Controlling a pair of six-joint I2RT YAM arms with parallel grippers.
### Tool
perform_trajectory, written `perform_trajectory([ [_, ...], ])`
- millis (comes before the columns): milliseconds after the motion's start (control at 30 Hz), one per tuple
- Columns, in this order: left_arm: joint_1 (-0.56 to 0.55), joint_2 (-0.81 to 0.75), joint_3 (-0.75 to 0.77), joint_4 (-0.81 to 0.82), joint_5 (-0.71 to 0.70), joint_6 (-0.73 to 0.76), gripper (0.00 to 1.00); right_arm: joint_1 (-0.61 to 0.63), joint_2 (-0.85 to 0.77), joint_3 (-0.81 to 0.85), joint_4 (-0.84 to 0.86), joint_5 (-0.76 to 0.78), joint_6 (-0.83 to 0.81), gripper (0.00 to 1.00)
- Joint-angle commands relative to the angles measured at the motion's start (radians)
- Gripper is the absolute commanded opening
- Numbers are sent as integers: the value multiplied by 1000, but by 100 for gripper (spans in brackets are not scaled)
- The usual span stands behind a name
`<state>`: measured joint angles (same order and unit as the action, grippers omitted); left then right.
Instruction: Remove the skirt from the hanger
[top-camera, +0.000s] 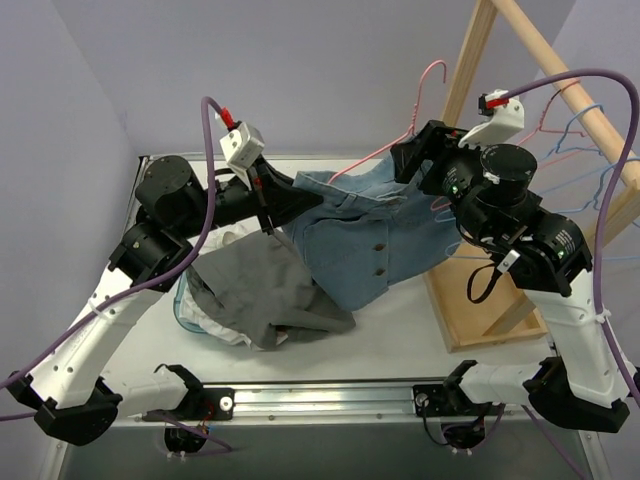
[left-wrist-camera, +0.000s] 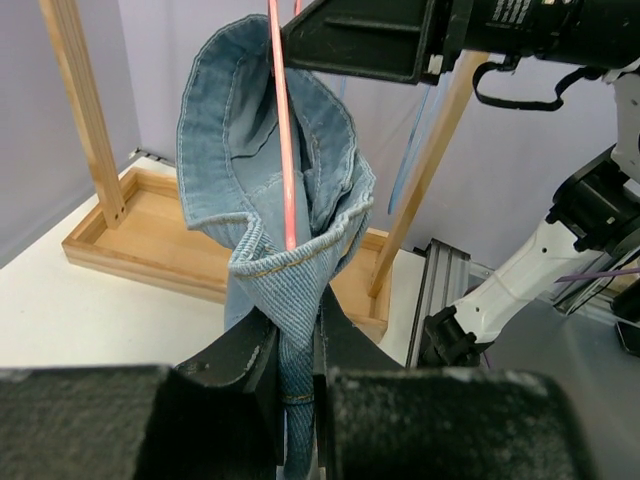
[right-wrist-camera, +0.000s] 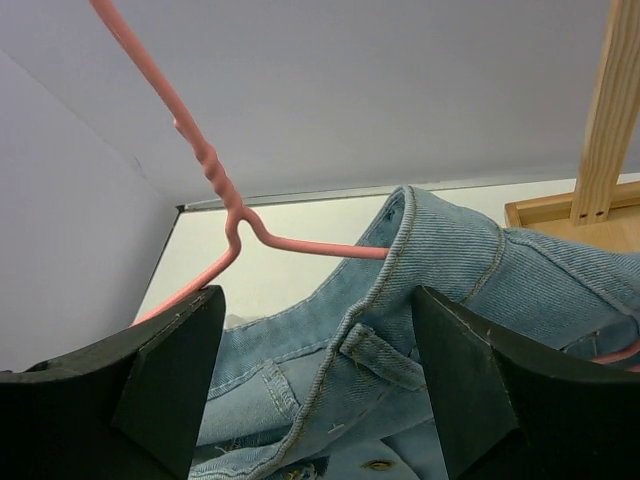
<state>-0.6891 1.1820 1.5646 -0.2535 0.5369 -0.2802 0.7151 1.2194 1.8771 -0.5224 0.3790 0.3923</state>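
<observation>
Top external view: you have the light-blue denim skirt (top-camera: 370, 240) held up between both arms above the white desk (top-camera: 400, 335), its lower edge by a crumpled grey garment (top-camera: 265, 285).
Hanger: a thin pink wire hanger (right-wrist-camera: 207, 162) runs inside the waistband, beside the pale wooden rack (top-camera: 468, 62).
Left claw (left-wrist-camera: 298, 340): pressed together on a bunched fold of denim at one end of the skirt.
Right claw (right-wrist-camera: 320, 340): spread, one finger on each side of the waistband and wire, apparently touching neither.
Texture: coarse woven cloth with raised stitched seams, a belt loop and metal buttons.
Handling: expect it to be soft and floppy, fairly heavy, and not fragile. The weave should grip well, while the smooth wire should slide.
Hold: I judge the doubled waistband the firmest place to pinch. Steady the wire near its twisted neck.
</observation>
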Motion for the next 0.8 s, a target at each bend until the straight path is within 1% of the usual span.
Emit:
perform_trajectory([
  [0, -9, -36, -3, 50, -9, 15, 2, 3, 0, 37, 90, -9, -1, 71],
  [133, -9, -45, 2, 13, -38, 42, 2, 4, -14, 73, 64, -71, 49, 69],
  [200, -9, -36, 6, 8, -37, 44, 2, 3, -40, 70, 85, -94, 62, 67],
  [300, -10, -27, 8, 33, -17, 23, 2, 3, -37, 76, 85, -65, 42, 66],
  [367, -16, -30, -3, 51, -3, 16, 2, 3, -3, 102, 61, -55, 22, 66],
  [667, -21, -58, -11, 33, 17, 7, 2, -5, 54, 25, 123, -78, 7, 65],
  [767, -23, -61, -14, 45, 23, 0, 2, -6, 65, 5, 131, -95, 10, 53],
])
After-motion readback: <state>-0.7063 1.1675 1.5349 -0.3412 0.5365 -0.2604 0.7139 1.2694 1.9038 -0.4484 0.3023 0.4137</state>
